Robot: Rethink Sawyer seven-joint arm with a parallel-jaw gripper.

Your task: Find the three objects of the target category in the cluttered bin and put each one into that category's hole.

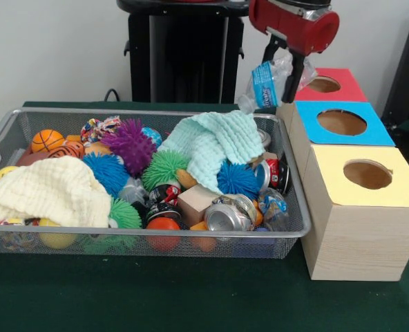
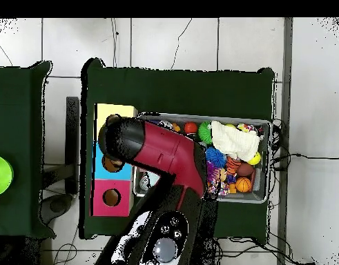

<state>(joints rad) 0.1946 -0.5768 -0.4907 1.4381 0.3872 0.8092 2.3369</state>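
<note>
Fingers (image 1: 282,69) clenched on crushed bottle (image 1: 267,83), hanging high beside red box (image 1: 329,86), between bin (image 1: 287,232) and boxes. Risk: thin crumpled plastic slipping out early, or release off-centre so bottle catches hole rim (image 1: 323,84) and falls onto worktop (image 1: 191,297).

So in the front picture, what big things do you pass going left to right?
Cream cloth → purple spiky ball → mint green cloth → crushed plastic bottle held by the tool → yellow-topped box.
</note>
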